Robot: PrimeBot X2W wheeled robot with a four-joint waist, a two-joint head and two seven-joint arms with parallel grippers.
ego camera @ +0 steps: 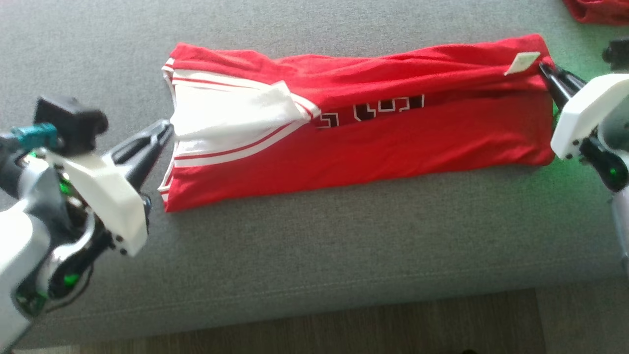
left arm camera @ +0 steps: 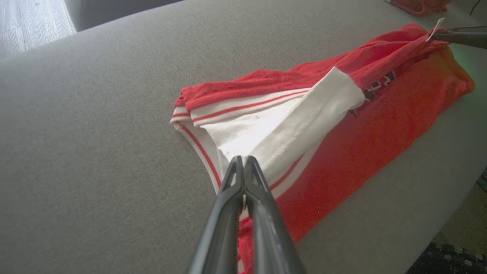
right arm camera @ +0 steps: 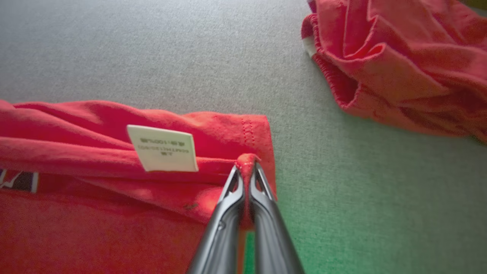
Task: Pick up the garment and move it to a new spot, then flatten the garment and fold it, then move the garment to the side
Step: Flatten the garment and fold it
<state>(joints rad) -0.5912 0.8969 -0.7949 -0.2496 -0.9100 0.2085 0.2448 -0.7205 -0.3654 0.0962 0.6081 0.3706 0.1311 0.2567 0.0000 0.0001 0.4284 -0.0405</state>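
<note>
A red garment [ego camera: 383,142] with white trim and black-and-white lettering lies folded lengthwise across the grey cushion. My left gripper [ego camera: 167,129] is shut on the garment's white trimmed end at the left; in the left wrist view the left gripper [left arm camera: 243,160] pinches the white cloth of the garment [left arm camera: 380,121]. My right gripper [ego camera: 544,68] is shut on the red hem at the far right, beside a white label [ego camera: 522,63]. In the right wrist view the right gripper [right arm camera: 246,164] clamps a ridge of the garment [right arm camera: 95,213], next to the label [right arm camera: 163,148].
A second crumpled red cloth [right arm camera: 403,64] lies on the cushion beyond the right end, its edge at the head view's top right [ego camera: 597,11]. The grey cushion [ego camera: 314,255] ends at a front edge above a wood floor [ego camera: 344,324].
</note>
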